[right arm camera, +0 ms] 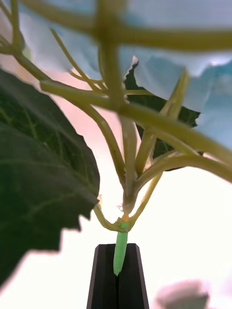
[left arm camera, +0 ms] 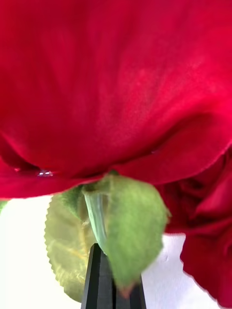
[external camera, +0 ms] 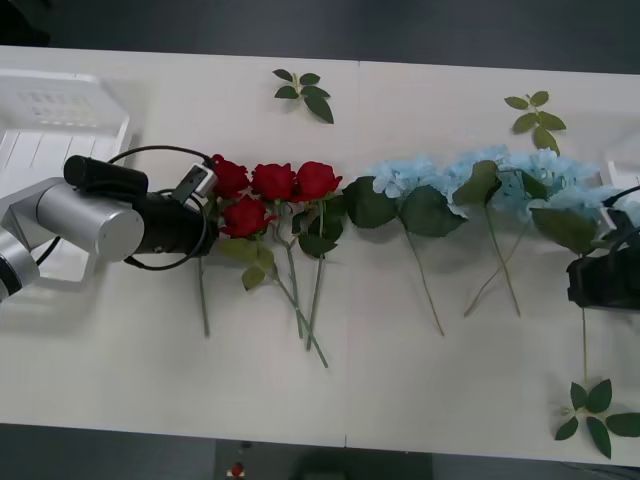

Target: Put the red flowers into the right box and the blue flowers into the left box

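Several red flowers [external camera: 272, 181] lie in a tight bunch left of the table's middle. My left gripper [external camera: 207, 212] reaches in at the leftmost one. In the left wrist view its black fingers [left arm camera: 99, 282] are shut on the green stem [left arm camera: 96, 217] just under a red bloom [left arm camera: 116, 87]. Pale blue flowers [external camera: 520, 172] lie in a row to the right. My right gripper [external camera: 592, 272], at the right edge, has its fingers [right arm camera: 104, 280] shut on a blue flower's stem [right arm camera: 121, 246]. The left box [external camera: 60, 120] sits at the back left. The right box's rim [external camera: 622, 168] shows at the right edge.
Bloomless leaf sprigs lie at the back middle [external camera: 303, 90], the back right [external camera: 535, 115] and the front right [external camera: 595, 410]. A seam [external camera: 352, 250] runs across the white table. The near strip of the table in front of the stems is bare but for the leaf sprig at the right.
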Tool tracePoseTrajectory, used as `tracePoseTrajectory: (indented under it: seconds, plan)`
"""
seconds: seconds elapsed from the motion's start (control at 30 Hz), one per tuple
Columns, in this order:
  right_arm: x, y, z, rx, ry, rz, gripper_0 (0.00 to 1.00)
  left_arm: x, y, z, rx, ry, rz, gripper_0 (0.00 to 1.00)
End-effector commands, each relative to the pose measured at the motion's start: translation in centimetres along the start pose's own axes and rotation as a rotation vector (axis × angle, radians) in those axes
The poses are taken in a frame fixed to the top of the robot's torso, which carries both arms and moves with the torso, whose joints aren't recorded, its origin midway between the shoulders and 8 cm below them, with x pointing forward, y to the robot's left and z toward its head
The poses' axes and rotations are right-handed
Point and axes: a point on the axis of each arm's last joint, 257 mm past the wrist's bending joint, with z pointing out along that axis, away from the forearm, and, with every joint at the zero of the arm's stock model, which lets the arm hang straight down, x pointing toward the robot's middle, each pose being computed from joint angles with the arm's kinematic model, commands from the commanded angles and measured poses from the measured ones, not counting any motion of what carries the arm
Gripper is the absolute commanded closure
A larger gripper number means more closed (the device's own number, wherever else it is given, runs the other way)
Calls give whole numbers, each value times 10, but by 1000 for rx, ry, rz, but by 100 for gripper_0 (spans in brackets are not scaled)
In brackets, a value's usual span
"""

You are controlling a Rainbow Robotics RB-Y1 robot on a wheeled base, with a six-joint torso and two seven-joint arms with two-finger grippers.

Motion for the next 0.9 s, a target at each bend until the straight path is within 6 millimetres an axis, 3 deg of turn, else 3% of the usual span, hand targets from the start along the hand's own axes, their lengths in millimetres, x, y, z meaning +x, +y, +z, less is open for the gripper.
tracePoseTrajectory:
  seconds: [0.03,0.3,0.6,0.73,0.9]
  plan:
    - [-7,3,-34,-8,-38,-27,100,-29,23,-29,-22,-7,5,100]
    - [5,23,-77,-45,-31,-16,100,-57,43,-86,-7,54,-22,100]
    - [0,6,-82,3,-48,-23,100,-93,42,-140,82,25,-101,100]
    - [-17,-14,-72,68,-115,-48,100,-116,20,-164,223,-45,-135,100]
    - [-20,-30,-35,127,-141,-88,100,-146,-23,-187,420,-141,-173,100]
